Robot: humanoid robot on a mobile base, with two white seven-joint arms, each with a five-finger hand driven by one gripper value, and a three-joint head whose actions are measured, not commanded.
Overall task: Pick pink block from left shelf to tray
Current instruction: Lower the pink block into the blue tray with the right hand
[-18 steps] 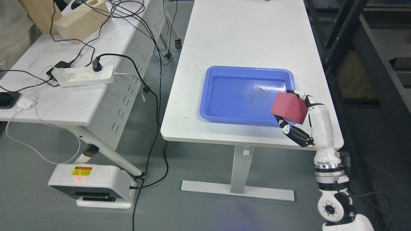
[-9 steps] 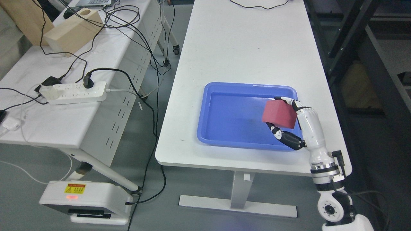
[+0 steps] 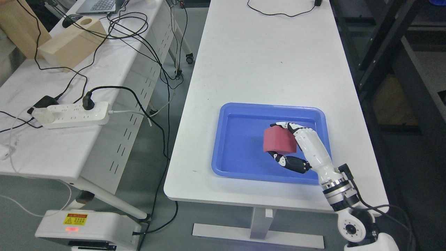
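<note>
My right hand reaches in from the lower right and is shut on the pink block, thumb below and fingers over the top. The block hangs over the right half of the blue tray, which lies near the front edge of the white table. I cannot tell whether the block touches the tray floor. My left arm is out of view.
A second white table at the left carries a power strip, tangled cables and a wooden box. Dark shelving stands to the right. A white device sits on the floor at lower left.
The camera has shifted, so the scene sits lower in the picture. My right hand has carried the pink block leftward from the tray's front right corner to over the tray's inside.
</note>
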